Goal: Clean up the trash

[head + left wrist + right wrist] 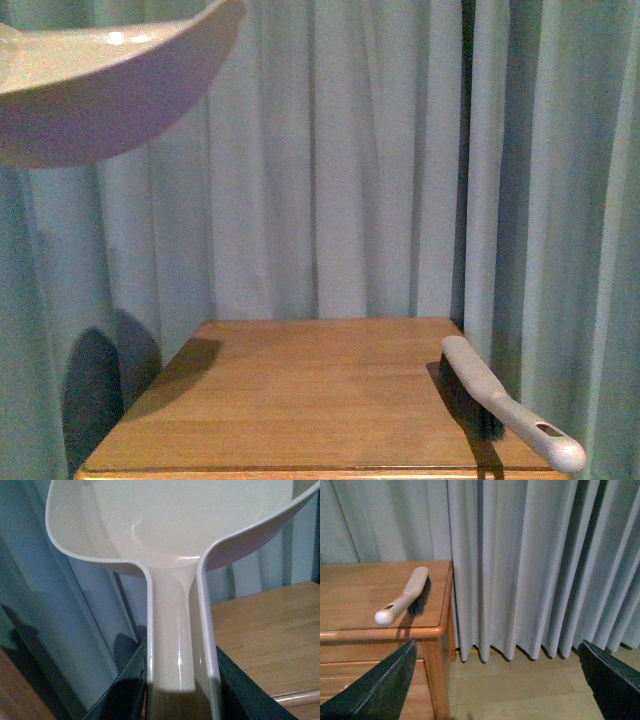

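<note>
The beige-pink dustpan [90, 80] is held high at the upper left of the front view, above the wooden table [300, 400]. My left gripper [181, 695] is shut on the dustpan's handle [172, 645]; the pan's inside [165, 520] looks empty. My right gripper [497, 690] is open and empty, off the table's right side, over the wooden floor [520, 690]. The trash is not in view in any frame.
A white hand brush with dark bristles [500, 405] lies at the table's right front edge, its handle over the corner; it also shows in the right wrist view [405, 600]. Pale curtains [340, 150] hang behind and beside the table.
</note>
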You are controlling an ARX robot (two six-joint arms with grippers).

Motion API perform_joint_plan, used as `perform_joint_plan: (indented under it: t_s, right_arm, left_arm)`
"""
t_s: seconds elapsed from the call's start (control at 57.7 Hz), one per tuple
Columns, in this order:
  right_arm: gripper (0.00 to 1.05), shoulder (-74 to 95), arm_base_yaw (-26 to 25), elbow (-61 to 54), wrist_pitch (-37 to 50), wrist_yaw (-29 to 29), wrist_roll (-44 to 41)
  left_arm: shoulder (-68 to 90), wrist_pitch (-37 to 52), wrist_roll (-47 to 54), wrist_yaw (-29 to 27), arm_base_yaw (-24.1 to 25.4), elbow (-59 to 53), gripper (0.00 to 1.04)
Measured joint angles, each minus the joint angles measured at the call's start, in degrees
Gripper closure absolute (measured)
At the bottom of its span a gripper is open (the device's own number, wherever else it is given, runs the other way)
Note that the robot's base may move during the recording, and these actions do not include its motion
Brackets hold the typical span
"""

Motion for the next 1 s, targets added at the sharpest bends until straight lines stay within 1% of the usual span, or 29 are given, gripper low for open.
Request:
perform_joint_plan:
  t_s: [0.121, 0.225, 0.346, 0.381, 0.398, 0.433, 0.485, 0.537, 0.572, 0.606, 0.624, 0.641, 0.658, 0.693, 0.71, 0.727, 0.779, 0.849, 0.918, 1.005]
  right_arm:
    - [0.07, 0.0, 0.0, 0.0, 0.0, 0.0, 0.0]
    - [0.07, 0.0, 0.0, 0.0, 0.0, 0.0, 0.0]
    - [0.07, 0.0, 0.0, 0.0, 0.0, 0.0, 0.0]
    - [0.07, 0.0, 0.0, 0.0, 0.0, 0.0, 0.0]
    - [0.07, 0.0, 0.0, 0.0, 0.0, 0.0, 0.0]
    - [0.07, 0.0, 0.0, 0.0, 0.0, 0.0, 0.0]
    - [0.07, 0.0, 0.0, 0.0, 0.0, 0.0, 0.0]
    - [0.07, 0.0, 0.0, 0.0, 0.0, 0.0, 0.0]
    - [0.07, 0.7, 1.0, 0.0, 0.6, 2.9, -0.9]
    - [0.07, 3.3, 4.5, 0.2, 2.8, 14.2, -3.1]
    - [0.07, 4.3, 5.6, 0.4, 3.2, 15.7, -3.2]
    - [0.07, 6.4, 7.6, 0.8, 3.6, 22.3, -3.7]
    - [0.07, 7.6, 8.5, 1.1, 3.7, 24.8, -3.9]
    - [0.07, 12.8, 11.6, 2.4, 4.0, 32.9, -4.0]
    - [0.07, 15.3, 12.4, 3.1, 4.2, 35.3, -3.8]
    - [0.07, 17.4, 12.8, 3.7, 4.5, 36.3, -3.6]
    - [0.07, 24.0, 13.1, 6.2, 6.0, 36.7, -2.9]
    - [0.07, 36.2, 13.2, 13.9, 6.7, 31.8, 0.3]
    - [0.07, 43.4, 13.2, 19.5, 6.5, 29.2, 2.2]
    - [0.07, 54.6, 13.5, 29.3, 2.4, 24.6, 6.6]
  left_arm:
    - [-8.5, -4.9, -0.9, 3.2, 2.6, -2.3, 0.77]
    - [-15.4, -9.3, -2.9, 6.6, 6.7, -3.2, 0.77]
    - [-22.7, -14.7, -6.3, 12.5, 13.0, -4.6, 0.77]
    - [-24.7, -16.3, -7.6, 14.9, 15.6, -5.0, 0.77]
    - [-24.9, -16.5, -8.0, 15.2, 15.9, -5.1, 0.77]
    - [-27.0, -18.2, -9.3, 17.7, 18.6, -5.6, 0.77]
    - [-28.2, -18.8, -10.0, 18.4, 20.3, -6.1, 0.77]
    - [-28.4, -18.8, -10.8, 18.3, 20.9, -6.1, 0.77]
    - [-28.5, -18.8, -11.1, 18.3, 21.1, -6.1, 0.77]
    - [-28.5, -18.8, -11.4, 18.4, 21.1, -6.1, 0.77]
    - [-28.5, -18.9, -11.4, 18.5, 21.1, -6.1, 0.77]
    - [-28.5, -18.9, -11.4, 18.5, 21.1, -6.1, 0.77]
    - [-28.5, -18.9, -11.4, 18.5, 21.1, -6.2, 0.77]
    - [-28.5, -18.9, -11.5, 18.6, 21.1, -6.2, 0.77]
    - [-28.5, -18.9, -11.5, 18.8, 21.1, -6.2, 0.77]
    - [-28.5, -18.9, -11.5, 19.0, 21.1, -6.2, 0.77]
    - [-28.5, -18.9, -11.6, 19.0, 21.1, -6.2, 0.77]
    - [-28.5, -18.9, -11.6, 18.9, 21.1, -6.2, 0.77]
    - [-28.5, -18.9, -11.6, 18.9, 21.1, -6.2, 0.77]
    - [-28.5, -18.9, -11.6, 18.9, 21.1, -6.2, 0.77]
